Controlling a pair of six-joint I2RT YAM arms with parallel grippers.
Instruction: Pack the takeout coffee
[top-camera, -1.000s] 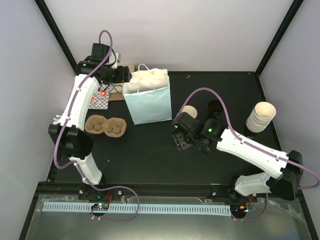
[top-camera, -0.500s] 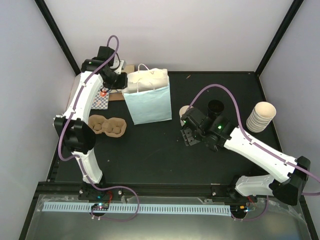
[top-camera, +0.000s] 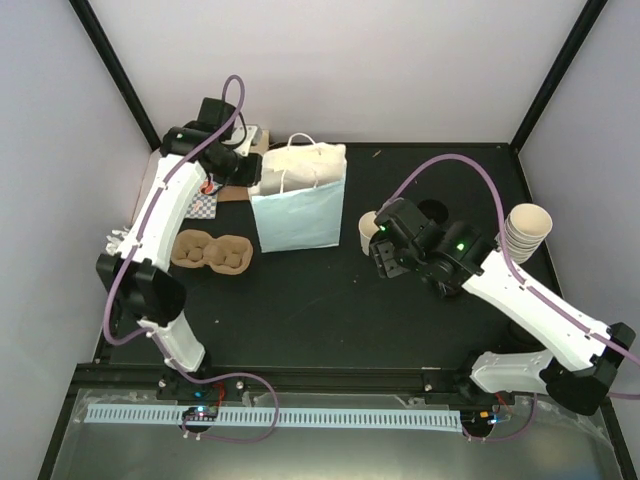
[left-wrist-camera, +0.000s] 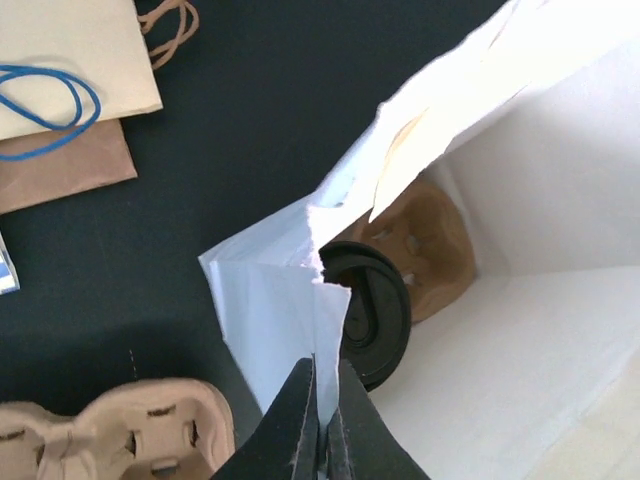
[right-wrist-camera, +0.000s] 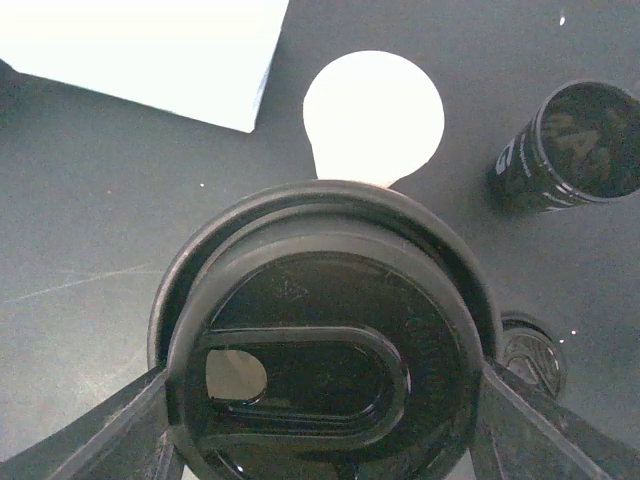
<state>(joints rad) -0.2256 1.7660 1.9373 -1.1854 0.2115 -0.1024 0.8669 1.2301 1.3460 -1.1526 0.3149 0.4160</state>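
Black table (top-camera: 300, 310); right pincer (right-wrist-camera: 320, 440) grips lid (right-wrist-camera: 320, 290); left pincer (left-wrist-camera: 322, 405) pinches bag (left-wrist-camera: 262, 320).

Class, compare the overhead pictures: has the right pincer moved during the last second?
Yes. The right pincer, gripping a black lid, has shifted up and rightward in the overhead view, closing on the stationary open cup.

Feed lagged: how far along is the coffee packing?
Done: one black round lid already shows inside the light blue paper bag. In hand: left gripper pinches the bag's rim; right gripper holds a black plastic lid. Left: capping and bagging the open cream paper cup.
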